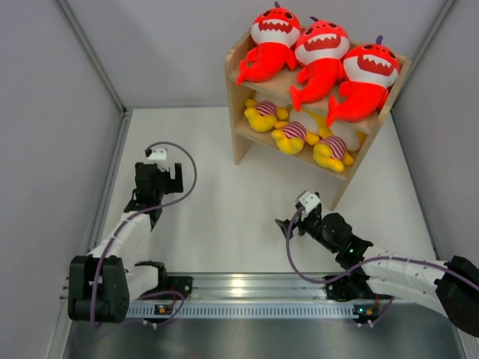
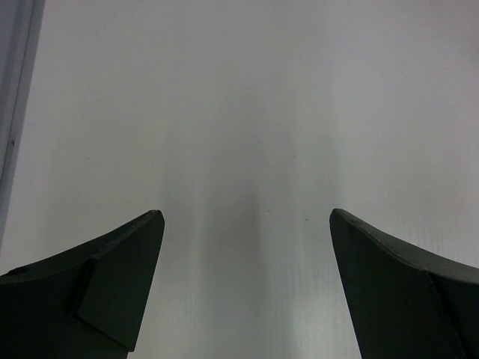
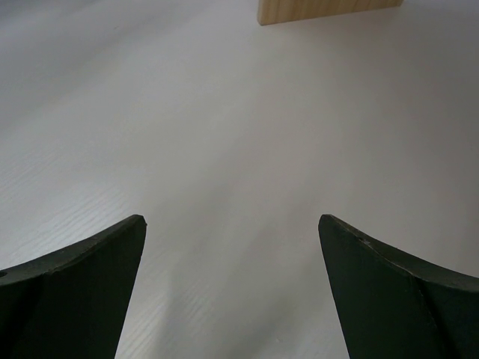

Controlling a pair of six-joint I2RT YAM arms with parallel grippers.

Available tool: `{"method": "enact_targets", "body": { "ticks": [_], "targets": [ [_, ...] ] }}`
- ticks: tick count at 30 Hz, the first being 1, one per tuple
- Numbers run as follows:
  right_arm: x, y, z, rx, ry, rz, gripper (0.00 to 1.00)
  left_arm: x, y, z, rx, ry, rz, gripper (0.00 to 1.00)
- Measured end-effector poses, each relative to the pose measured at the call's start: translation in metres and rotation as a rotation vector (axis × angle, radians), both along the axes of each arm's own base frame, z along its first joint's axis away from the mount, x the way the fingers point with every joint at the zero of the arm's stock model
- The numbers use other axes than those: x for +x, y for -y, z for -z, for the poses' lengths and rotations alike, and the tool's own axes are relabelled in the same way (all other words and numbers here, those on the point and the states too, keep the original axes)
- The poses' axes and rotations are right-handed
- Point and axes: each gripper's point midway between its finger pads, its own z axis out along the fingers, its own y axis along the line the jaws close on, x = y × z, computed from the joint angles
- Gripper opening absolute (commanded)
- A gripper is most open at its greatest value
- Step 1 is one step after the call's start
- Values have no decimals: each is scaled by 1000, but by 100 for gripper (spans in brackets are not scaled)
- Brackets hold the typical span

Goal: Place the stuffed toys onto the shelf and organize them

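the left gripper [image 1: 166,173] hangs released and empty over the bare table [image 1: 224,224] at about 9 o'clock in the overhead view. in its wrist view the left gripper [image 2: 247,217] has its jaws spread wide with only white surface between them. the right gripper [image 1: 287,226] sits at about 5 o'clock, also wide apart and grasping nothing. from its wrist, the right gripper [image 3: 232,218] frames bare table, with one wooden foot of the shelf [image 3: 329,11] at 1 o'clock, well apart from the fingers.

farther out, at 1 o'clock overhead, the shelf [image 1: 239,142] carries all six stuffed toys. the three yellow animals [image 1: 293,134] lie side by side on the lower tier, touching one another. the three sharks [image 1: 320,56] lean in a row on the top tier, with their tails drooping over the front edge.

no toy lies on the table, so the placing looks done, with at most some tidying left.

the toys should be light, soft and squashy, with a grippy surface and nothing to break. the thick middle of the body is the best place to take hold. a fin or tail would just flop. since they are packed touching, tugging one could drag its neighbour off the edge.
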Motion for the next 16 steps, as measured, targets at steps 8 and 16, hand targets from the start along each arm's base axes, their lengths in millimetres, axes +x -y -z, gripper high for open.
{"method": "enact_targets", "body": {
  "ticks": [8, 16],
  "targets": [
    [0, -1, 6, -19, -16, -4, 99, 3, -2, -5, -73, 27, -72, 99],
    [0, -1, 11, -32, -28, -4, 99, 3, 2, -1, -85, 13, -54, 99]
  ]
}}
